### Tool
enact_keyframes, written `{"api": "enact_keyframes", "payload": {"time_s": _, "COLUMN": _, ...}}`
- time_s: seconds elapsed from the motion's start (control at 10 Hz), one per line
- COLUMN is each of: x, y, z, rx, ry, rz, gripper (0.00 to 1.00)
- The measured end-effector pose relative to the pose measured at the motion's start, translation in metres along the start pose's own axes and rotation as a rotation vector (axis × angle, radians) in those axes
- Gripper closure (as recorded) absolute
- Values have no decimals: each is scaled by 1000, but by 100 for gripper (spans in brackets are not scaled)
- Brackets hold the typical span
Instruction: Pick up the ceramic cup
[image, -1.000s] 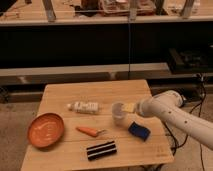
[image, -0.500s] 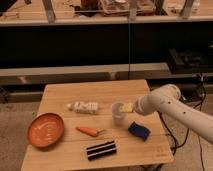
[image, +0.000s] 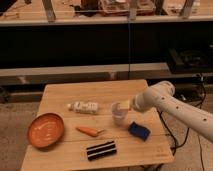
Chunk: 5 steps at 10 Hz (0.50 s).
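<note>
The work surface is a wooden table (image: 112, 89) with a light slatted top, seen from the front and slightly above. At the left end, near the front corner, lies an orange plate (image: 45, 131), round and shallow, with nothing in it. To its right and further back lies a white tube-like package (image: 84, 106), on its side with its long axis across the table. In front of the package, nearer the front edge, lies a carrot (image: 88, 131), also on its side, with its stem end pointing right. Just in front of the carrot, at the front edge, lies a flat black object with white stripes (image: 101, 150), set at a slight angle. The ceramic cup (image: 119, 117) stands upright close to the middle of the table, right of the package and behind and to the right of the carrot, apart from both. To the right of the cup and nearer the front lies a blue block (image: 138, 131), close to the cup but not touching it. No object stands between the cup and the arm. The white arm (image: 172, 105) enters from the right edge and reaches left over the table. The gripper (image: 124, 105) is at the upper right of the cup's rim, touching or overlapping it in this view. Its degree of opening cannot be determined, nor whether it has hold of the cup.
</note>
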Motion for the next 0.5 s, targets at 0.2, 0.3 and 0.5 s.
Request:
{"api": "enact_keyframes", "payload": {"time_s": 0.2, "x": 2, "y": -5, "z": 7, "rx": 0, "ry": -5, "rz": -6, "gripper": 20}}
{"api": "enact_keyframes", "payload": {"time_s": 0.3, "x": -8, "y": -8, "z": 11, "rx": -1, "ry": -4, "rz": 1, "gripper": 20}}
{"api": "enact_keyframes", "payload": {"time_s": 0.5, "x": -16, "y": -4, "z": 11, "rx": -6, "ry": -1, "rz": 6, "gripper": 20}}
